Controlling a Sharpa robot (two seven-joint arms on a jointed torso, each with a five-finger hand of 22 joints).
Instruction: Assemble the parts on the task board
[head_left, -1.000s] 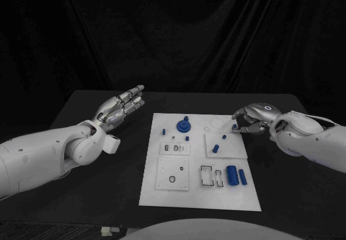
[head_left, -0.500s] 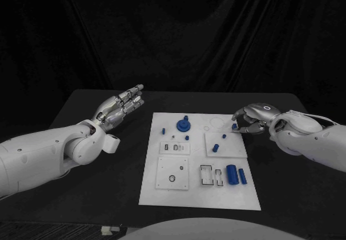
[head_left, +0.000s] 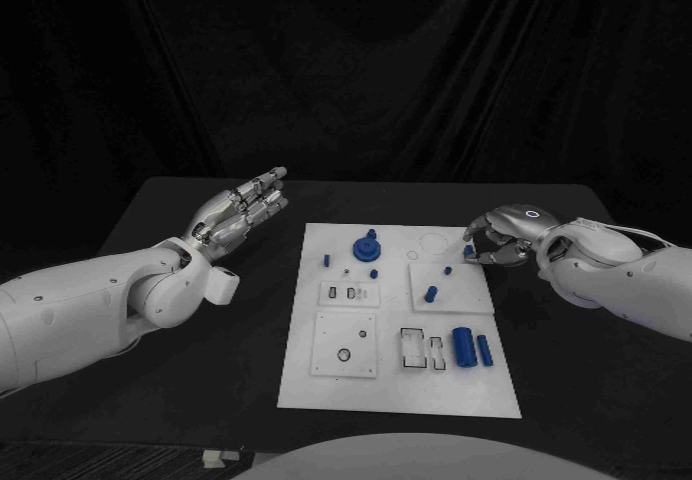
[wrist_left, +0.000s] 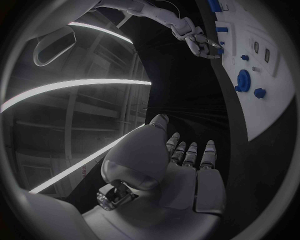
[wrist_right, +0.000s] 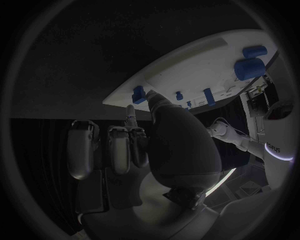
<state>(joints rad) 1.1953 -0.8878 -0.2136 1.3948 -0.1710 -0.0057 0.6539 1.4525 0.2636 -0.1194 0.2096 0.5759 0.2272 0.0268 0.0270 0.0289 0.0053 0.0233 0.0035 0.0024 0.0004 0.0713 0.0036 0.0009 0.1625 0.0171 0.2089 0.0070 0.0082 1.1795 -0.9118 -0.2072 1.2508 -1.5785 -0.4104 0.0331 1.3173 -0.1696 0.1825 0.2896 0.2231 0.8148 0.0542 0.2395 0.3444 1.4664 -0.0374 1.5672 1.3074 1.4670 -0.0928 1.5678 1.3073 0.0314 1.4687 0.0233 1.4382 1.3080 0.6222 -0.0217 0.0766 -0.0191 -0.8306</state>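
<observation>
The right hand (head_left: 500, 243) has not yet pinched the small blue plastic peg (head_left: 470, 252) at its fingertips, above the flat white task board's (head_left: 397, 395) far corner. It should close squarely, keeping the peg upright. The left hand (head_left: 242, 211) hovers open-fingered, well apart.

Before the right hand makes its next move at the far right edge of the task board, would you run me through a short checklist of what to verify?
1. Right hand at the far right edge of the task board: ok, its fingers are curled in right there.
2. Small blue part at its fingertips actually pinched: cannot tell; the wrist view shows a blue piece by the thumb tip, contact unclear.
3. Left hand out of the way: ok, flat and raised beside the board, holding nothing.
4. Big blue cylinder and slimmer one lying in the near right section: ok.
5. Blue round part standing at the far middle, untouched: ok.
</observation>
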